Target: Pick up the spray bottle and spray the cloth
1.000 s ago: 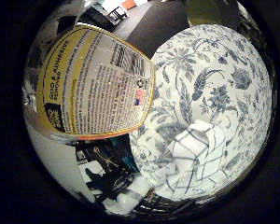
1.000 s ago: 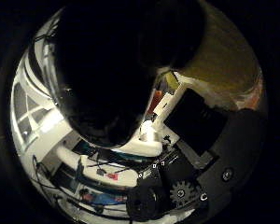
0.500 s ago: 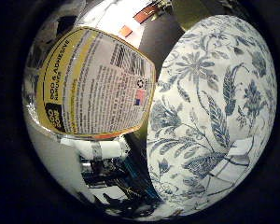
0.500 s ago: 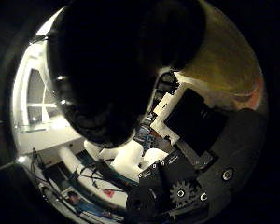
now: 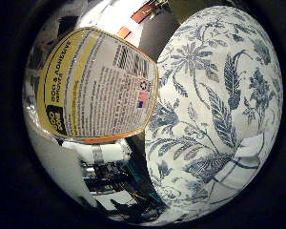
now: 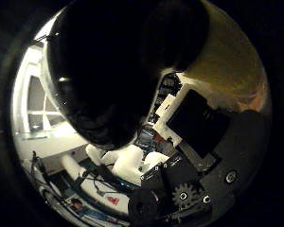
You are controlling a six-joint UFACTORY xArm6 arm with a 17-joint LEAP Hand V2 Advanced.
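The spray bottle fills much of the little finger side view, its yellow and white printed label close against the palm. In the thumb side view its black spray head looms large, with yellowish bottle plastic beside it. My right hand shows white and black fingers curled beside the spray head, shut on the bottle. The cloth, white with dark lines, lies crumpled on the flowered table cover, below and away from the bottle.
A blue and white flowered table cover spreads under the bottle. Beyond the table's edge are dark floor and orange items. White arm parts sit behind the hand.
The whole view has shifted, so the hand has moved with the bottle held the same way. The flowered cover now fills more of the view and the cloth sits nearer its edge.
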